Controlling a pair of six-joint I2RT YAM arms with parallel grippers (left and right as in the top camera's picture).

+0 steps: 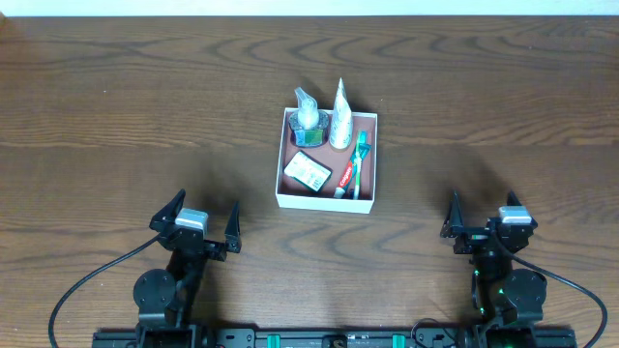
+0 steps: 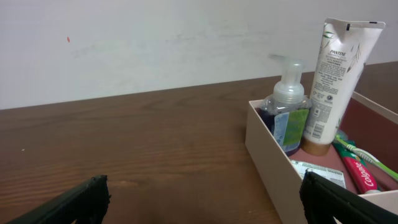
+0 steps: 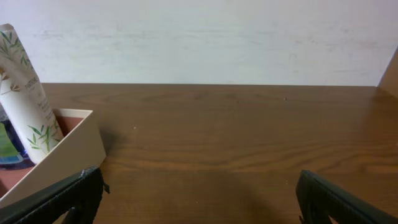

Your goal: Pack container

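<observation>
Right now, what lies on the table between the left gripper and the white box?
Nothing: in the overhead view, only bare table separates the left gripper from the box.

Brown wooden table (image 1: pixel 116 116); white wall (image 2: pixel 155 43) beyond far edge. Mid-table cluster: pump bottle (image 1: pixel 308 118) far left, white tube (image 1: pixel 340 121) beside it (both upright), green toothbrush (image 1: pixel 361 153) and red toothpaste (image 1: pixel 348 178) right, green-white packet (image 1: pixel 309 171) near left.

In the left wrist view the container (image 2: pixel 268 158) runs off the right and bottom edges, and the end of the toothbrush (image 2: pixel 356 151) is lost there. In the right wrist view the left edge crops the tube (image 3: pixel 26 93) and bottle (image 3: pixel 7 146). Overhead, print on the packet (image 1: pixel 309 171) is unreadable.
</observation>
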